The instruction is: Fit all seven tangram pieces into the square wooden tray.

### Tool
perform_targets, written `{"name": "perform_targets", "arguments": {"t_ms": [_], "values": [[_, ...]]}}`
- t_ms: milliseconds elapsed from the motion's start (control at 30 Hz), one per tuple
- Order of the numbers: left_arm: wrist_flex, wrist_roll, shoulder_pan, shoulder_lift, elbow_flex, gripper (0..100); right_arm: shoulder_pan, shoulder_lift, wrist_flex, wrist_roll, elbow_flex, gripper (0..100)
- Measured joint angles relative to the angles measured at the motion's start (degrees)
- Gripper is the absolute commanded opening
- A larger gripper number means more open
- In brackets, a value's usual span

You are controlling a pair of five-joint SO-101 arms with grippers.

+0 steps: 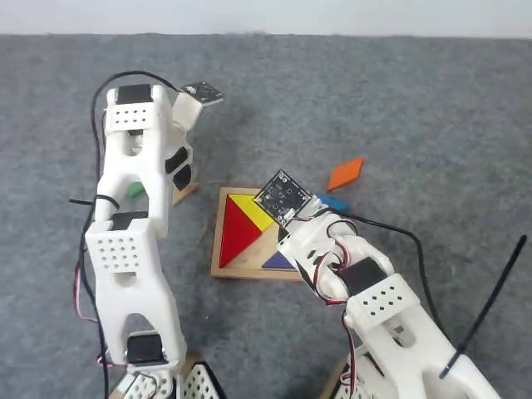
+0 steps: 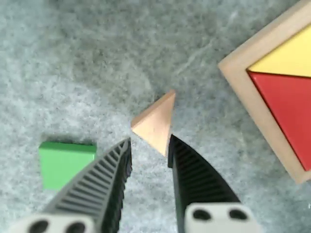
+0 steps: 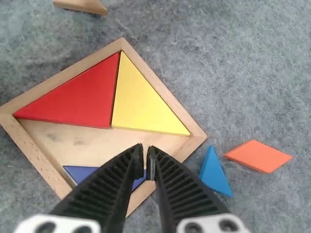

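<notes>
Partly between spread left fingers (image 2: 194,170), wooden triangle (image 2: 154,121), green square (image 2: 63,160) nearby.

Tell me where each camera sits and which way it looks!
High view: fixed above the table, looking down at the tray; left arm and right arm show.
Left wrist view: on the left wrist, looking past the left gripper at a wooden triangle and green square.
Right wrist view: on the right wrist, looking past the right gripper into the tray.
Shared: both wrist views show the red triangle and yellow triangle.
</notes>
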Motion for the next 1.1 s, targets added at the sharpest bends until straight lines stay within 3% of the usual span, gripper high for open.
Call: {"name": "perform_targets", "arguments": {"t_ms": [267, 567, 800, 1000, 1100], "values": [[-1.5, -0.1, -0.6, 2.9, 0.0, 20, 0.0, 0.0, 0.0, 0.0, 0.0, 2.7], [-6.2, -0.4, -1.3, 8.3, -3.4, 21, 0.0, 0.0, 0.0, 0.0, 0.0, 2.7], [-6.2, -0.5, -1.1, 13.5, -12.6, 21, 0.0, 0.0, 0.0, 0.0, 0.0, 2.7], [-0.9, -0.3, -1.1, 18.1, -20.5, 21, 0.0, 0.0, 0.0, 0.0, 0.0, 2.7], [-0.4, 4.8, -2.3, 18.5, -21.6, 21, 0.0, 0.0, 0.0, 0.0, 0.0, 2.7]]}}
